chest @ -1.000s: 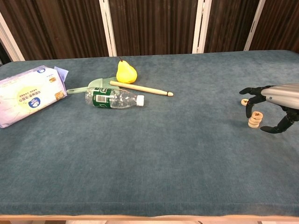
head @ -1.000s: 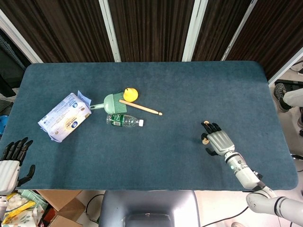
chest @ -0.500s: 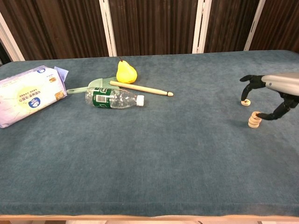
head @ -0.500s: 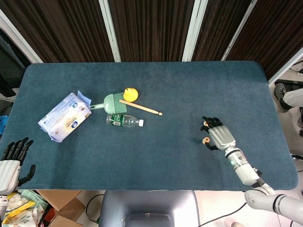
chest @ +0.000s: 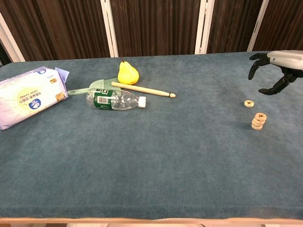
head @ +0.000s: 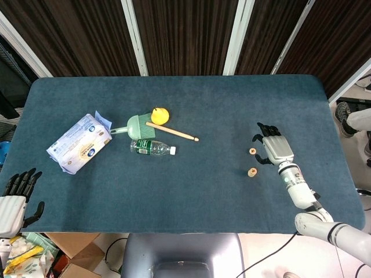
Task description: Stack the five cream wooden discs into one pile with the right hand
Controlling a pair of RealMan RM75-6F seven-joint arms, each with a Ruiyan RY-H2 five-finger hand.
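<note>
Dark wood panels behind, teal felt table [head: 203,110] in front. Our right hand [head: 275,150] hovers raised with fingers apart, holding nothing; left hand [head: 13,200] is off the near-left corner, fingers spread, idle. The pile [chest: 258,121] sits right of centre, the loose disc [chest: 249,103] just beyond it, apart. Discs look light, stiff and smooth, so we'd pinch the loose one by its rim and set it down gently to avoid toppling the pile. Open felt all around; the table's right edge is near.
</note>
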